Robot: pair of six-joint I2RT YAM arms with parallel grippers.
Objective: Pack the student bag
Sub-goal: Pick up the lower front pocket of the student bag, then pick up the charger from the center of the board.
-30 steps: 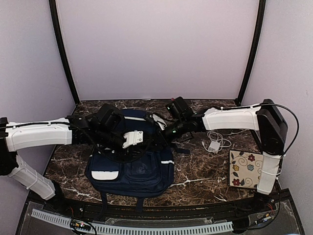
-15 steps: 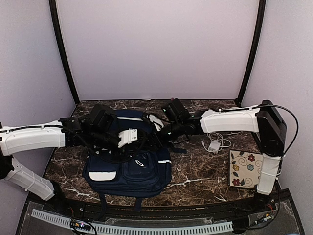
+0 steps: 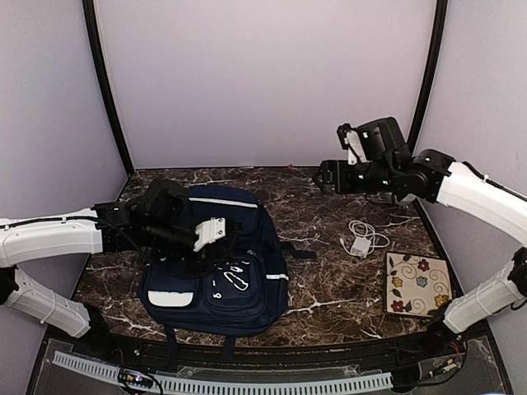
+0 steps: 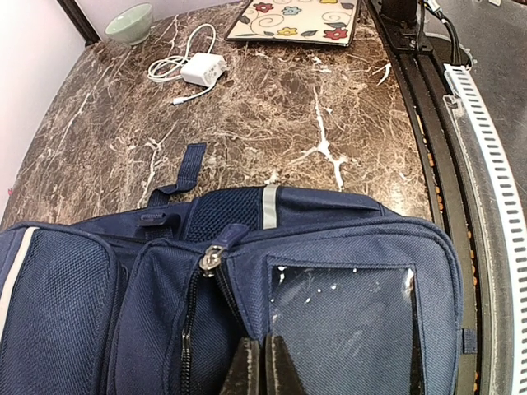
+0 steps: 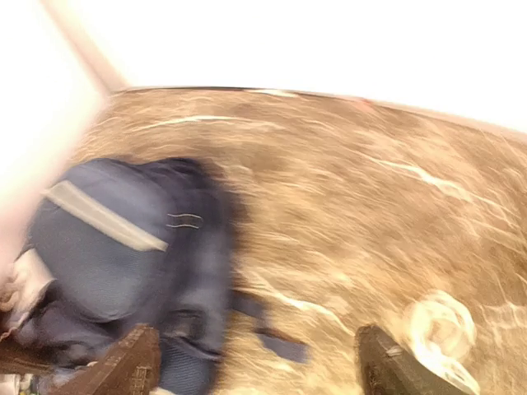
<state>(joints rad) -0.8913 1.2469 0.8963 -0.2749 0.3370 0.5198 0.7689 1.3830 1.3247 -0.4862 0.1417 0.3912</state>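
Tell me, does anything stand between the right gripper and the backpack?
Nothing visible does. The right gripper hangs open above the table, right of the backpack, with only bare marble between them. The charger lies nearer the front, off that line.

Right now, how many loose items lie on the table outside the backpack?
3: white charger with cable right of the backpack, floral-patterned pad at the near right edge, pale green bowl beyond the charger. More may be hidden.
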